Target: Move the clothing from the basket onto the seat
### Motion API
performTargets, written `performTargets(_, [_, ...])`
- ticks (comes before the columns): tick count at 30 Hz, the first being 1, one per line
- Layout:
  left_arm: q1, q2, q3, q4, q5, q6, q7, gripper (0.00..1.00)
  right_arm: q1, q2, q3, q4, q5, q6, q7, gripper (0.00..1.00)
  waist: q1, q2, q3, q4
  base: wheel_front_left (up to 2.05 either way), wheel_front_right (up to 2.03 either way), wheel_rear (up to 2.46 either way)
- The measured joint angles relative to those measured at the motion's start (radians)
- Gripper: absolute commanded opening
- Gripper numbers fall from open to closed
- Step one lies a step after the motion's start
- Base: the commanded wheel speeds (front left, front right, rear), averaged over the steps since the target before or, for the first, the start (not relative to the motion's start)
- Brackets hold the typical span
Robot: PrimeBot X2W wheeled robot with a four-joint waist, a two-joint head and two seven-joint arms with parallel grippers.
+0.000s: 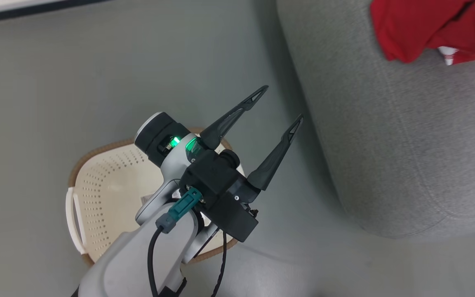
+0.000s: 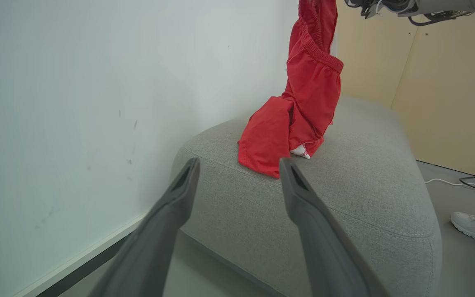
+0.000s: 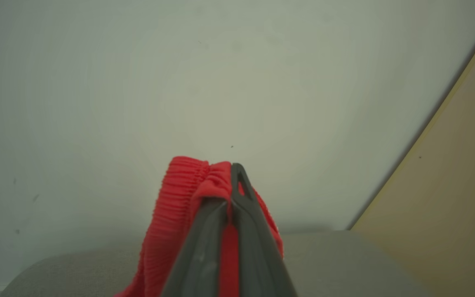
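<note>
Over the sofa, right gripper [image 3: 234,170] pinched tight on red clothing [image 3: 179,198]; left gripper [image 1: 283,103] spread wide.
Right jaws are pressed together on the ribbed waistband. The clothing hangs down from them, its lower end bunched on top of the grey sofa [image 2: 365,177] near the corner by the white wall [image 2: 76,82], with a scrap of white at the bottom. Left gripper hovers over the cream basket [image 1: 105,198], fingers pointing toward the sofa. Basket stands on the grey floor [image 1: 56,82], near the sofa's rounded edge.

Right end effector [image 3: 232,173] clamping red clothing [image 3: 179,189], grey seat [image 3: 344,258]
</note>
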Motion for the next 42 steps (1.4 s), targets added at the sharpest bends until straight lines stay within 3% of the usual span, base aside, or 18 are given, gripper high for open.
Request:
performTargets(9, [-0.037, 0.011, -0.012, -0.014, 0.017, -0.009, 0.023, 1.0, 0.073, 0.12, 0.012, 0.098, 0.023, -0.022, 0.0, 0.0, 0.0, 0.0, 0.102, 0.038, 0.0, 0.0, 0.0])
performTargets(22, [-0.052, 0.018, -0.022, 0.011, 0.019, -0.018, 0.021, 1.0, 0.137, 0.205, 0.032, 0.177, 0.026, -0.026, -0.001, 0.0, -0.0002, -0.0001, 0.133, 0.042, 0.0, 0.0, 0.0])
performTargets(24, [-0.052, 0.023, -0.024, 0.016, 0.019, -0.018, 0.013, 1.0, 0.141, 0.211, 0.038, 0.187, 0.024, -0.026, -0.001, 0.46, -0.0002, -0.0002, 0.126, 0.035, 0.0, 0.0, 0.0])
performTargets(25, [-0.052, 0.024, -0.026, 0.02, 0.019, -0.019, 0.013, 1.0, 0.141, 0.213, 0.04, 0.191, 0.022, -0.025, -0.001, 0.83, -0.0002, -0.0001, 0.123, 0.032, 0.0, 0.0, 0.0])
performTargets(26, [-0.052, 0.024, -0.027, 0.023, 0.019, -0.024, 0.012, 1.0, 0.141, 0.216, 0.043, 0.193, 0.02, -0.025, -0.001, 1.0, -0.0002, -0.0002, 0.119, 0.029, 0.0, 0.0, 0.0])
performTargets(42, [-0.023, 0.015, -0.023, 0.156, -0.014, -0.026, -0.032, 1.0, 0.184, 0.285, 0.097, 0.185, -0.034, 0.013, -0.001, 1.0, -0.0003, -0.0002, -0.01, -0.027, 0.0, 0.0, 0.0])
